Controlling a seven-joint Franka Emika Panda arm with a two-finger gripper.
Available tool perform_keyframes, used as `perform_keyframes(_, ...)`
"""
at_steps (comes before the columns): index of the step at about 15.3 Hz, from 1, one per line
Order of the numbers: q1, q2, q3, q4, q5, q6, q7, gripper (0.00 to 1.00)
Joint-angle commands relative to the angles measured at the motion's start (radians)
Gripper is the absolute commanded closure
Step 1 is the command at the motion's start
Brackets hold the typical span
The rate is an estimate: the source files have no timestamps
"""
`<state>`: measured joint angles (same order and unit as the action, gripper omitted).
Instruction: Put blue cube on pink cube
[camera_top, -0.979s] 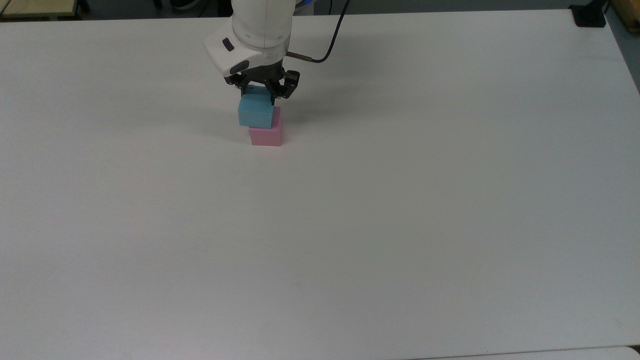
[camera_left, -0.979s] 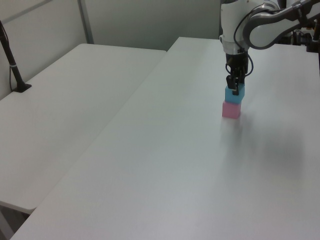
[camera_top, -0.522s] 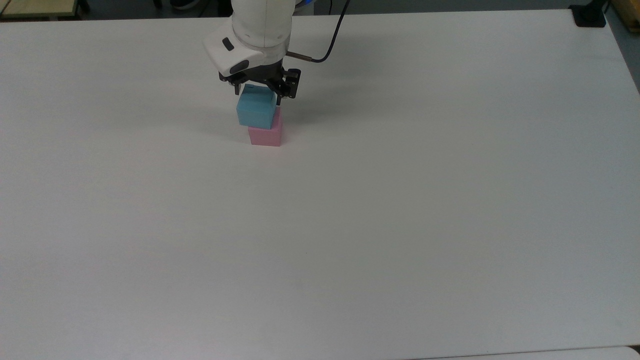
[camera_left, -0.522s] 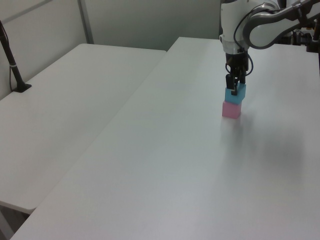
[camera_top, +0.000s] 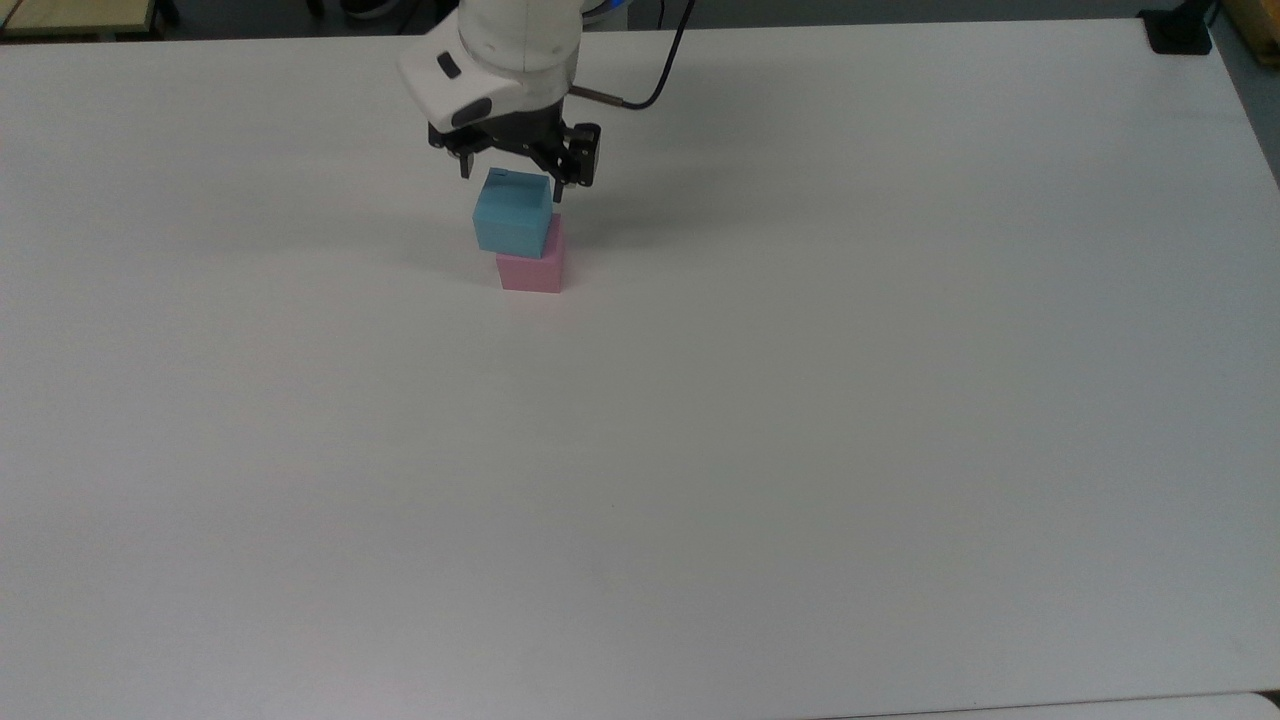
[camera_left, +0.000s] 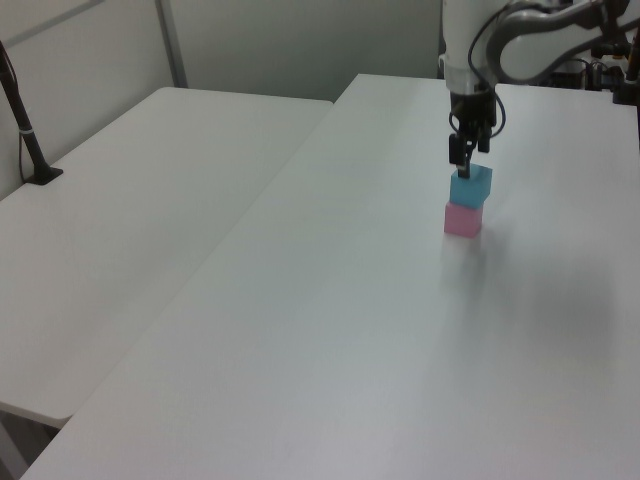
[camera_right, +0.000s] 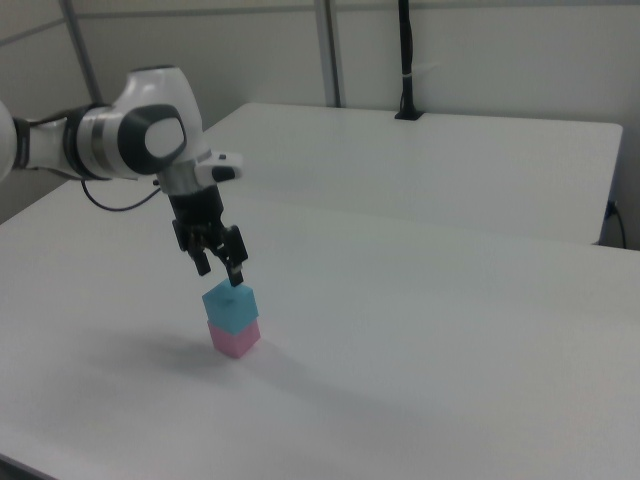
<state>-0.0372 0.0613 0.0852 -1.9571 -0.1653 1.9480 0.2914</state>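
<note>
White table (camera_top: 800, 450): blue cube (camera_top: 513, 222) stacked askew on pink cube (camera_top: 533, 268); gripper (camera_top: 512, 178) spread, empty, just above. Risk: finger snag topples stack.

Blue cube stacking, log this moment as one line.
blue cube: on pink cube | gripper: open, above blue cube, not touching | stack: on table

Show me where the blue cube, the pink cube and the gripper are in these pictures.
blue cube (camera_top: 512, 222): top view, on its front face.
pink cube (camera_top: 531, 271): top view, on its front face, below the blue cube.
gripper (camera_right: 222, 268): right view, midway between its open fingertips, above the blue cube.
</note>
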Motion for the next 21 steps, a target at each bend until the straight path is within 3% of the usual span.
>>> perform_keyframes(1,-0.021,-0.040,-0.001,0.111,0.055,-0.118,0.002,0.00)
perform_keyframes(6,-0.044,-0.067,-0.009,0.233,0.104,-0.259,-0.003,0.00)
perform_keyframes(10,-0.040,-0.112,-0.027,0.242,0.105,-0.270,-0.058,0.00)
perform_keyframes(13,-0.046,-0.109,-0.032,0.276,0.105,-0.270,-0.197,0.00)
perform_keyframes(16,-0.046,-0.110,-0.077,0.297,0.107,-0.271,-0.325,0.00)
perform_keyframes(21,-0.047,-0.110,-0.119,0.299,0.147,-0.262,-0.327,0.00)
